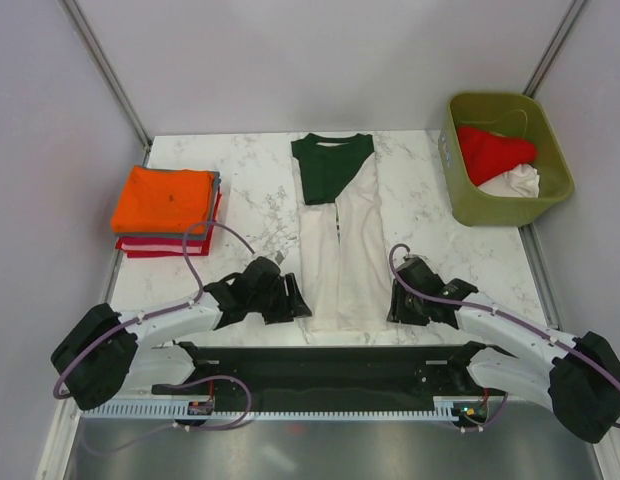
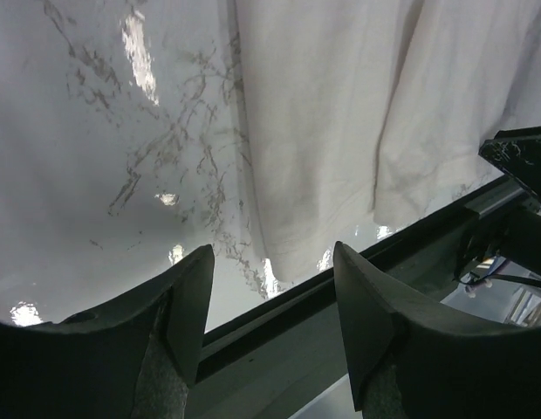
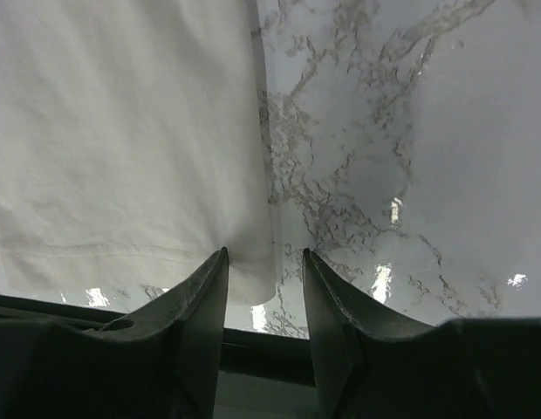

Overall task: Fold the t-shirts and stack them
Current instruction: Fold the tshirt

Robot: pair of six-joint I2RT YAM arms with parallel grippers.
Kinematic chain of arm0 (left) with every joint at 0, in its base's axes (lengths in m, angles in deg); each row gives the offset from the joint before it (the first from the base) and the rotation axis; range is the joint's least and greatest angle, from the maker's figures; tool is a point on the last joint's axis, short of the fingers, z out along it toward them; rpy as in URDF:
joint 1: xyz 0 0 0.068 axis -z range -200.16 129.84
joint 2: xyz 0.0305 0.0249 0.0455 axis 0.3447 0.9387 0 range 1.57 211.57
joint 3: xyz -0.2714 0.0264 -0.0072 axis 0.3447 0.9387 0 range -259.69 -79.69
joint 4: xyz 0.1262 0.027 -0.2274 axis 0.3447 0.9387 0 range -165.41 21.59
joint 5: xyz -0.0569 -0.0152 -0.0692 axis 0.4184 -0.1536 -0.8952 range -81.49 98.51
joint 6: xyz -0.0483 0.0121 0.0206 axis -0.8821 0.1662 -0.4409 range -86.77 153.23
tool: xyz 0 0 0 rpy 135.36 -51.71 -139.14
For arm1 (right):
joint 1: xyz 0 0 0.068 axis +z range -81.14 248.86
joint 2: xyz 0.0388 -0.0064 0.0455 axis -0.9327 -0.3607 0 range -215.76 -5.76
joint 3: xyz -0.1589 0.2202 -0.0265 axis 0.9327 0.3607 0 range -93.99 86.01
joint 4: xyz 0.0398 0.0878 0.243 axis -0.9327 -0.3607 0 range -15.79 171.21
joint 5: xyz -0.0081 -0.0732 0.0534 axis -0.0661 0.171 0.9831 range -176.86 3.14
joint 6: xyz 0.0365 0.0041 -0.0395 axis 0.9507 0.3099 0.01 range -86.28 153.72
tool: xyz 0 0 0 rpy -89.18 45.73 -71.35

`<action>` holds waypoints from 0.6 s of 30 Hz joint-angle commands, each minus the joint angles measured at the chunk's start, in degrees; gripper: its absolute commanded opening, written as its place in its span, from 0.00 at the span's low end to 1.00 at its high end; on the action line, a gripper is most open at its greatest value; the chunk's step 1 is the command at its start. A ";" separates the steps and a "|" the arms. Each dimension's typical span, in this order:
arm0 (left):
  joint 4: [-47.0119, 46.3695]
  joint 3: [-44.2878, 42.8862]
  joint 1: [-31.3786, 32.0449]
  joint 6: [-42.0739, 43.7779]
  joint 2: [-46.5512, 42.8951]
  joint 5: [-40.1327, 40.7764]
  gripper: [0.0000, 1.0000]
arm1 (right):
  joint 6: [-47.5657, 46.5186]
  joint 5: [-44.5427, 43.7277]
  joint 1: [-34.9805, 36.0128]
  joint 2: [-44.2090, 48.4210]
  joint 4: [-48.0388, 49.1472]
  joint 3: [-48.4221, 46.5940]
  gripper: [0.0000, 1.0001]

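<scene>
two claws are seen low at the near hem. the left gripper [image 2: 272, 262] is parted wide with the near left corner of the cloth between its fingers, not yet pinched. the right gripper [image 3: 264, 262] is held about half open, and the near right corner of the cream t-shirt [image 1: 340, 250] is straddled by its fingers with no pinch made, so nothing is gripped on either side yet. the shirt is laid as a long narrow strip down the middle of the marble table [image 1: 260, 200], sides already turned in, green collar at the far end, hem at the near edge. the step in hand is judged to be the end-over-end fold. for it to be done well, the left claw should be closed on its own corner before anything is lifted, all layers should be caught at once, and both corners should be carried level toward the collar so the strip is not skewed. further out, an orange t-shirt [image 1: 165, 198] is seen topping the folded stack [image 1: 170, 245] at far left, while a red t-shirt [image 1: 495, 152] and a white t-shirt [image 1: 515, 182] are left in the olive bin [image 1: 550, 190] at far right.
</scene>
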 commanded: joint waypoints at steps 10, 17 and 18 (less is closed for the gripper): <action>-8.23 3.21 5.79 -8.65 6.21 -0.81 0.53 | 0.48 3.20 0.89 1.53 0.26 2.06 0.12; -9.63 3.74 6.84 -10.05 5.95 0.25 0.16 | -0.75 3.20 0.80 4.88 -1.85 -0.13 0.00; -9.63 3.82 6.84 -10.23 5.69 0.25 0.10 | -0.75 3.11 0.80 5.41 -2.03 -0.40 0.00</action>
